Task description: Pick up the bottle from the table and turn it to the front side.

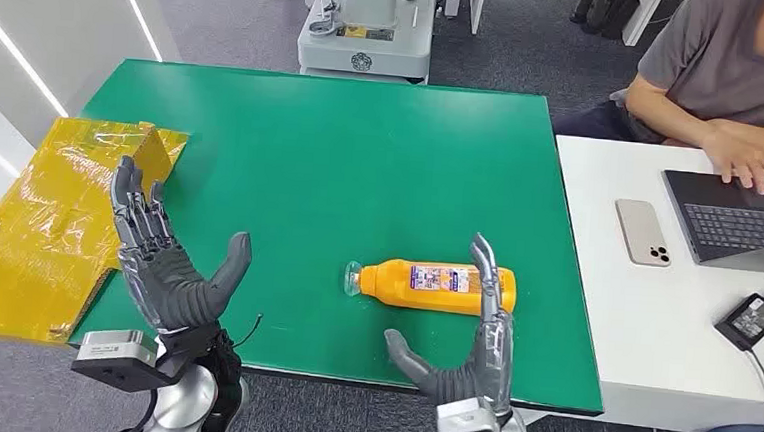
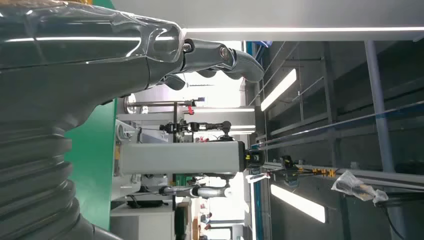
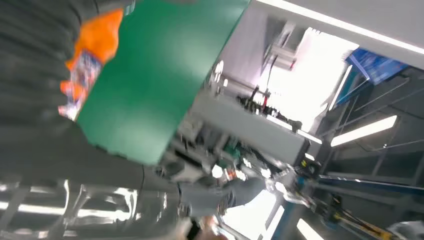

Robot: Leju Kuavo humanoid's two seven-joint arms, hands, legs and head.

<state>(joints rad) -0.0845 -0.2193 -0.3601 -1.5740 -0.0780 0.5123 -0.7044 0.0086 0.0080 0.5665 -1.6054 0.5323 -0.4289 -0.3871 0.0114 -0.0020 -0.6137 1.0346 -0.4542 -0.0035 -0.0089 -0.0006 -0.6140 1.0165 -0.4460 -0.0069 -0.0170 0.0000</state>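
An orange bottle (image 1: 436, 285) with a white and blue label lies on its side on the green table (image 1: 362, 145), clear cap pointing left. My right hand (image 1: 465, 356) is raised at the table's front edge just below the bottle, fingers spread; its fingertips (image 1: 486, 257) overlap the bottle's right part, but they are well above it and do not touch it. In the right wrist view the bottle (image 3: 87, 55) shows blurred beside the palm. My left hand (image 1: 160, 258) stands open with fingers up over the table's left front corner, far from the bottle; its fingers (image 2: 220, 57) hold nothing.
A yellow foil-wrapped box (image 1: 57, 216) lies at the table's left edge. At right, a white desk (image 1: 632, 321) carries a phone (image 1: 643, 232), a laptop (image 1: 739, 218) and a power adapter; a person types there. A grey machine base (image 1: 365, 35) stands behind the table.
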